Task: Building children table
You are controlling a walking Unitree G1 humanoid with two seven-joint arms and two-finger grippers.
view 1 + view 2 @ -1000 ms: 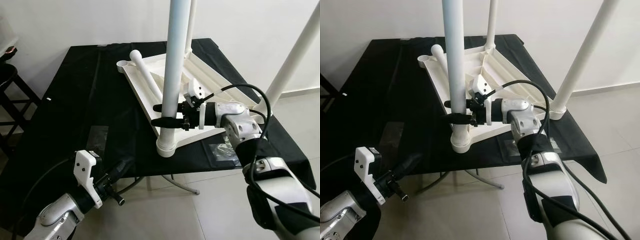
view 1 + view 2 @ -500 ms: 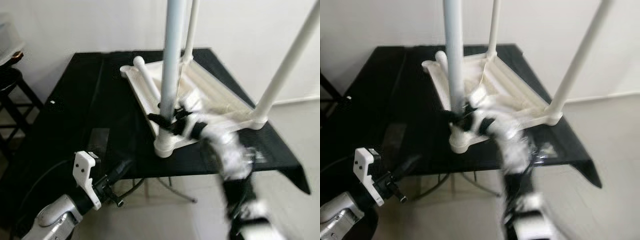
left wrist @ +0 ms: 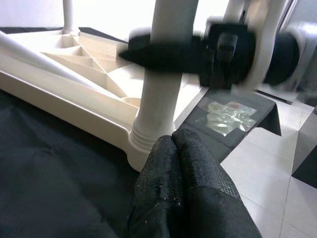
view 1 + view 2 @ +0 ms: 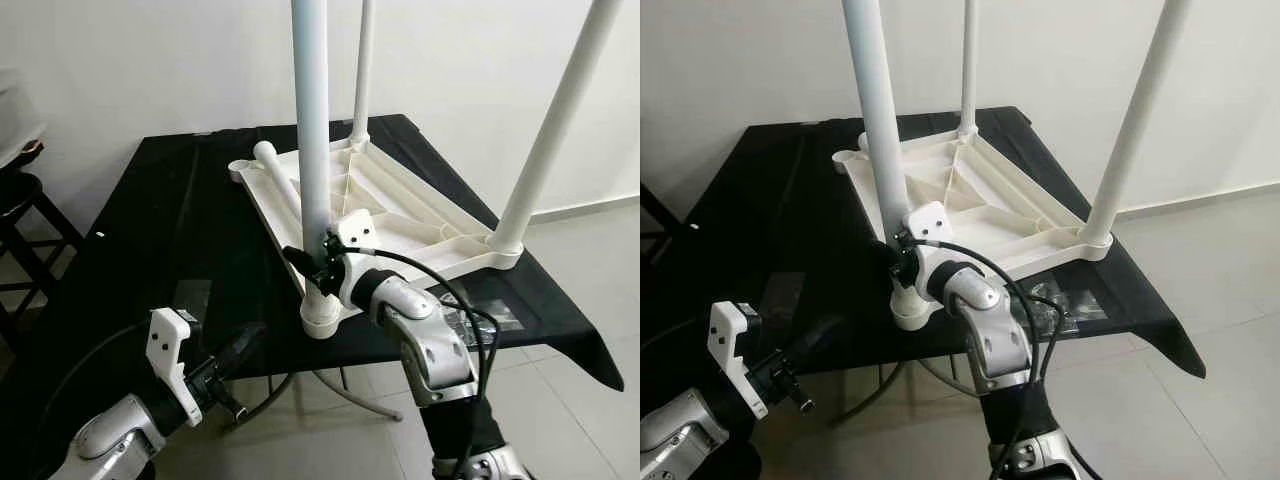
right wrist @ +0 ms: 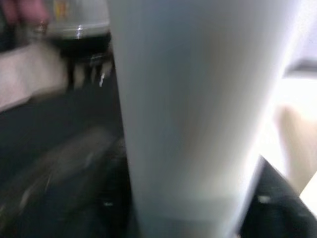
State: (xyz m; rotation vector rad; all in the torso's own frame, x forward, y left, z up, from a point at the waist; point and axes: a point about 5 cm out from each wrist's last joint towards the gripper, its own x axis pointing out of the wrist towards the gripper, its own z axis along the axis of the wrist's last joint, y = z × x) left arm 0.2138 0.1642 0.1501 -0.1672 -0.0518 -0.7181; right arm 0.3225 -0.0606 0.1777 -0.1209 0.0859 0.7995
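The white children's table top (image 4: 400, 205) lies upside down on a black-covered table (image 4: 160, 230). Three white legs stand upright in its corners: a near leg (image 4: 312, 150), a far leg (image 4: 362, 70) and a right leg (image 4: 548, 140). A loose leg (image 4: 274, 174) lies flat across the top. My right gripper (image 4: 309, 262) is shut around the near leg just above its socket (image 4: 321, 318); that leg (image 5: 193, 109) looms blurred in the right wrist view. My left gripper (image 4: 255, 335) hangs low before the table's front edge, its fingers (image 3: 183, 163) pressed together, pointing at the near leg (image 3: 163, 94).
A dark stool (image 4: 18, 195) stands at the far left. A clear bag of small parts (image 4: 482, 318) lies on the cloth near the front right corner. Metal table legs (image 4: 345, 385) cross under the table above a tiled floor (image 4: 590, 420). A white wall rises behind.
My right arm has swung from the right side round to the front of the table, its gripper still on the near leg. The camera view has shifted. The left arm has barely moved.
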